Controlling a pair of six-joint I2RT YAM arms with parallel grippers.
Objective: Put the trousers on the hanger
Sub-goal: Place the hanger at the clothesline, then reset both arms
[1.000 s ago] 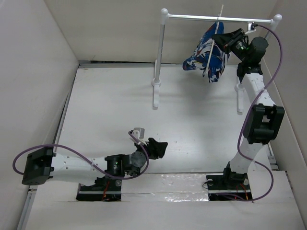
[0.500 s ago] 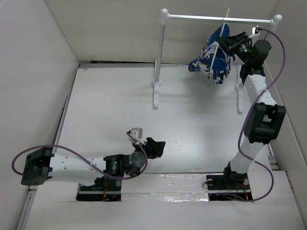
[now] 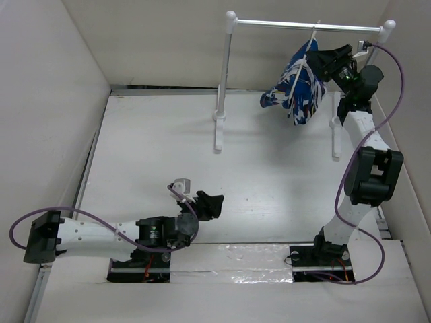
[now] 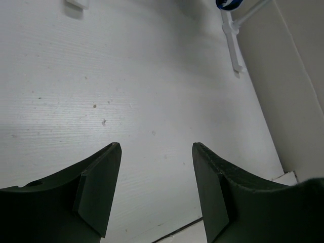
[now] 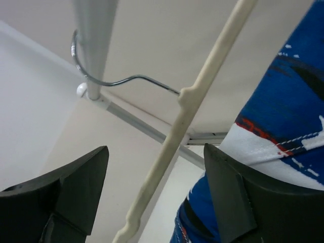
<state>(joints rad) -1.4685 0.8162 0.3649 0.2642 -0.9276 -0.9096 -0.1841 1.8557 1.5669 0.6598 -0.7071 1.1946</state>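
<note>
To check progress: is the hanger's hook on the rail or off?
On: the wire hook of the hanger curls around the metal rail.

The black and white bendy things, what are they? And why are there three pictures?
They are two robot arms bolted to a white table. One picture looks down from above. The other two come from small cameras on each arm's wrist, so you see two dark fingers at the bottom. The left hand is low over the table, open, holding nothing. The right hand is up at a white rack. There the blue splashy trousers hang over a thin cream hanger, whose wire hook curls round the rack's metal rail. The right hand's fingers are apart, not squeezing anything.
</note>
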